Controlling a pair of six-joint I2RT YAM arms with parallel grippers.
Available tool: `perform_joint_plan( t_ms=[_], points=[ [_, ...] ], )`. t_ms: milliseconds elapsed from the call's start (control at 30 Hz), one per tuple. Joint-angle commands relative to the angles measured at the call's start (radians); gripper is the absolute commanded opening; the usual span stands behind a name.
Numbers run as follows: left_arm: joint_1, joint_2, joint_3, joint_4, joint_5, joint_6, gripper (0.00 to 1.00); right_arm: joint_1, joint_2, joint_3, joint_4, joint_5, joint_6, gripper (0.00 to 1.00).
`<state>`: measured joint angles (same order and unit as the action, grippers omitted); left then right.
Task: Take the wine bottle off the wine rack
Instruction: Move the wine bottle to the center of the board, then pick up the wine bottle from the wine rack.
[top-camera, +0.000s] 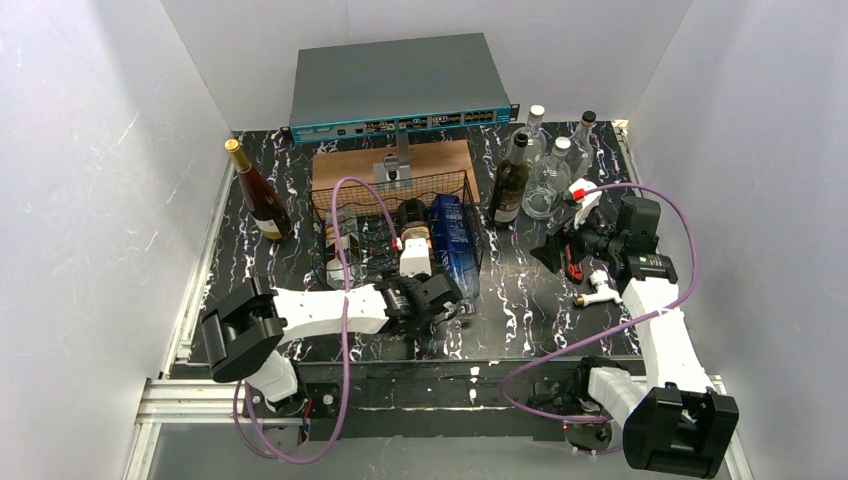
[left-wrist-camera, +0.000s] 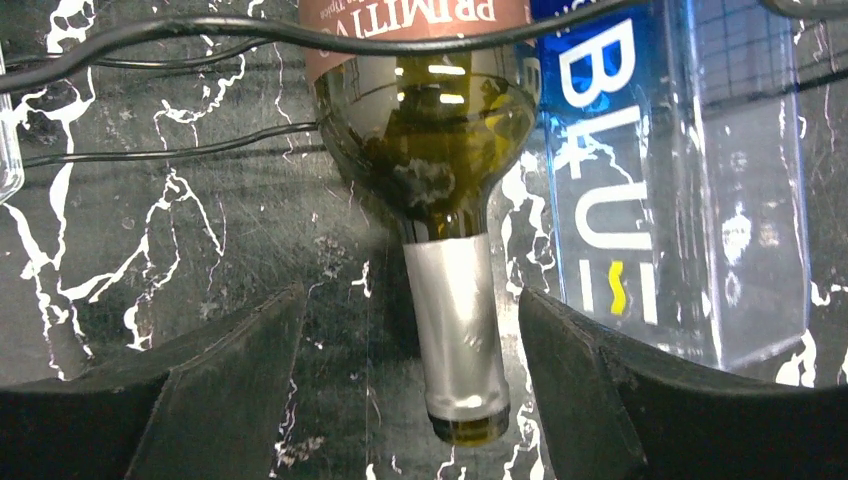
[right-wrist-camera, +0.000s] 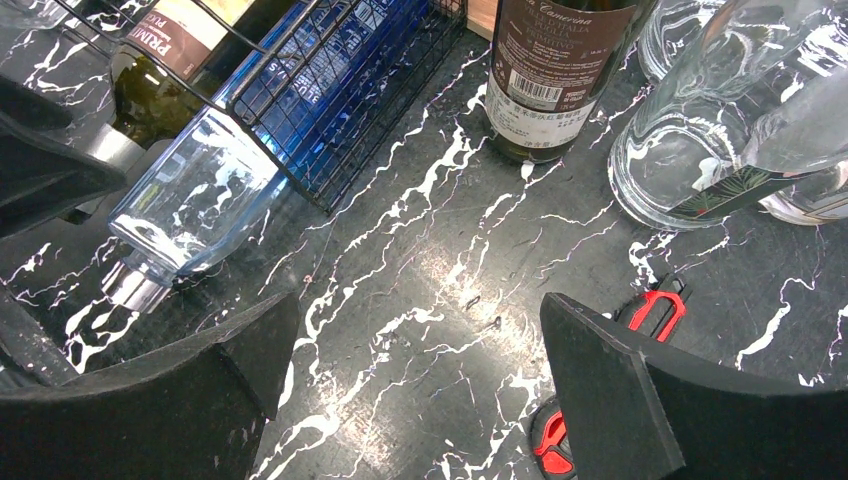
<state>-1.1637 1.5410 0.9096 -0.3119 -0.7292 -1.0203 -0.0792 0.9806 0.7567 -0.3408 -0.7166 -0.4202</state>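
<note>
The wine bottle (top-camera: 413, 243) lies in the black wire wine rack (top-camera: 352, 205) with its neck pointing toward the arms. In the left wrist view its dark green shoulder (left-wrist-camera: 430, 130) sits under the rack's front wire, and the silver-foiled neck (left-wrist-camera: 455, 320) reaches out between my fingers. My left gripper (top-camera: 432, 298) (left-wrist-camera: 412, 298) is open around that neck, with a gap on each side. My right gripper (top-camera: 590, 240) (right-wrist-camera: 420, 300) hangs open over bare table to the right of the rack (right-wrist-camera: 350, 150). The wine bottle's label end (right-wrist-camera: 150, 80) shows at the upper left of the right wrist view.
A blue clear-plastic bottle (top-camera: 452, 240) (left-wrist-camera: 660, 180) (right-wrist-camera: 250, 150) lies in the rack right of the wine bottle. A dark bottle (top-camera: 510, 180) and clear glass bottles (top-camera: 550, 170) stand at back right, and a gold-capped bottle (top-camera: 258, 195) at left. A wooden board (top-camera: 345, 165), a network switch (top-camera: 400, 85) and a red-black tool (right-wrist-camera: 655, 310) are also here.
</note>
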Motion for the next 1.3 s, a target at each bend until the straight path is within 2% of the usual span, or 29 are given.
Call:
perform_joint_plan(
  t_ms=[0, 167, 733, 967, 1133, 1267],
  points=[
    [0.035, 0.036, -0.001, 0.036, -0.061, -0.037, 0.74, -0.006, -0.021, 0.003, 0.020, -0.003, -0.012, 1.00],
    [0.067, 0.076, -0.023, 0.116, -0.007, -0.029, 0.63, -0.006, -0.021, 0.004, 0.017, 0.000, -0.014, 1.00],
    [0.077, 0.164, -0.007, 0.162, -0.016, -0.047, 0.54, -0.005, -0.020, 0.004, 0.011, 0.005, -0.024, 1.00],
    [0.079, 0.171, -0.009, 0.176, -0.010, -0.046, 0.46, -0.006, -0.020, 0.004, 0.009, 0.006, -0.028, 1.00],
    [0.079, 0.164, -0.015, 0.182, -0.003, -0.044, 0.31, -0.006, -0.021, 0.004, 0.007, 0.008, -0.030, 1.00],
    [0.079, 0.144, -0.021, 0.175, 0.000, -0.042, 0.10, -0.006, -0.020, 0.005, 0.008, 0.010, -0.032, 1.00]
  ],
)
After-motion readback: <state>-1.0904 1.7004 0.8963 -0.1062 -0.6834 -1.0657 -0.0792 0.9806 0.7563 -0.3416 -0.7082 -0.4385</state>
